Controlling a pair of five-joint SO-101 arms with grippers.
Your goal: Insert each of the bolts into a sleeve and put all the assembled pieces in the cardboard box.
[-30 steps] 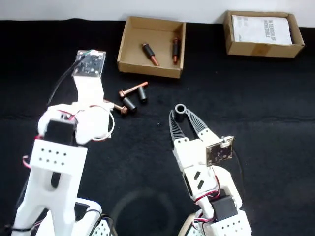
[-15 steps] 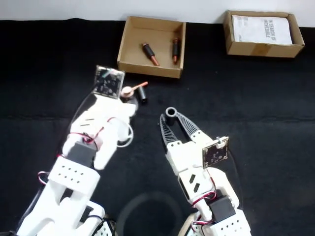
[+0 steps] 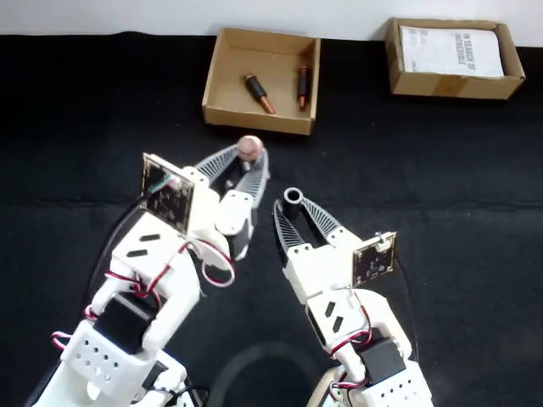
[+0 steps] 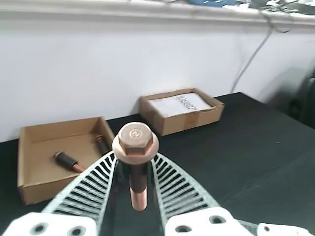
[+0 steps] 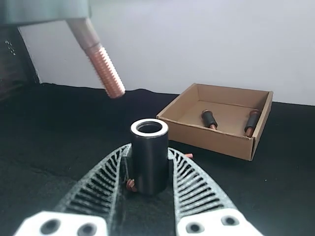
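Currently seeing left gripper (image 3: 247,163) clamped on bolt (image 3: 249,147), gripped on the shank just under the hex head, head up and threaded end down. Same in left wrist view: pinched between both ribbed fingers (image 4: 93,177), copper tip poking out below the grip. Seeing right gripper (image 3: 293,205) closed around sleeve (image 3: 293,197), upright, open bore facing up, held out at the fingertips. Placing bolt higher than sleeve and off to one side, not over the bore (in right wrist view: threaded tip above and beside the sleeve mouth, at an angle to it, clear air between). Reading the two grippers as near each other in high view, tips not touching, both just in front of cardboard box (image 3: 217,85). Counting two assembled pieces (image 3: 259,93) lying inside that box, apart from each other, one near the middle and one along the wall nearer the second box (image 3: 407,80). Noting a printed sheet in that second box, at the back of the black table (image 3: 475,212), well apart from both arms. Catching copper bits (image 5: 131,184) on the table behind the sleeve in right wrist view, too hidden to identify.
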